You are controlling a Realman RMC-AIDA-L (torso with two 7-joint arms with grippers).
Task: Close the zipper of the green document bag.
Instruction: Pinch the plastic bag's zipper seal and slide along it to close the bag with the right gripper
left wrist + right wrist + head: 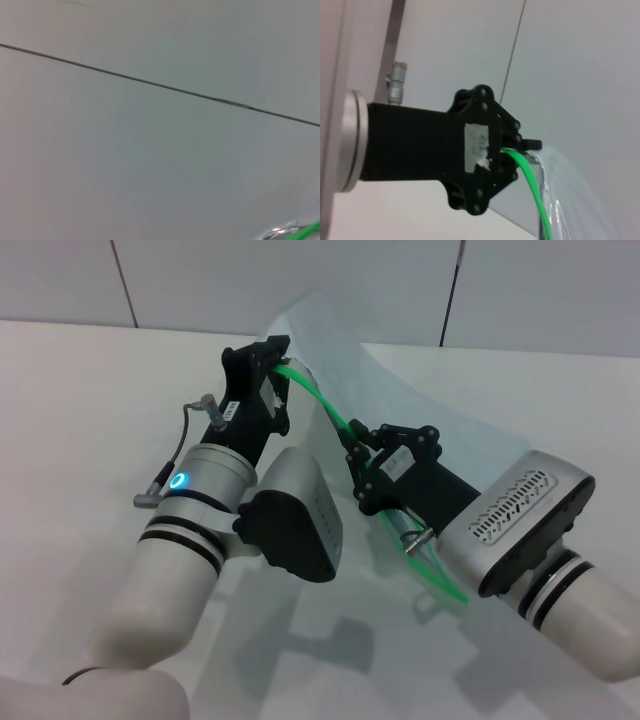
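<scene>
Your left gripper [278,368] sits at about 11 o'clock from the scene's middle, pinched on the far end of the zipper [325,400]. In the right wrist view that same left gripper [512,147] has the green strip coming straight out from between its closed fingers. Looks like an anchor hold, so the strip stays taut while the other arm pulls.

Your right gripper [357,468] is near centre, fingers pressed together on the zipper partway along, probably at the slider, though I can't make the tab out. From there the strip runs to about 5 o'clock, under the right arm.

The green document bag [420,410] is lifted off the table [80,390], bowed between the two grips, its sheet fanning out toward 1 o'clock.

Room: the strip between the grippers is short and curved. The long open run is toward 5 o'clock, and the right forearm lies over it. The table is open at 9 o'clock.
</scene>
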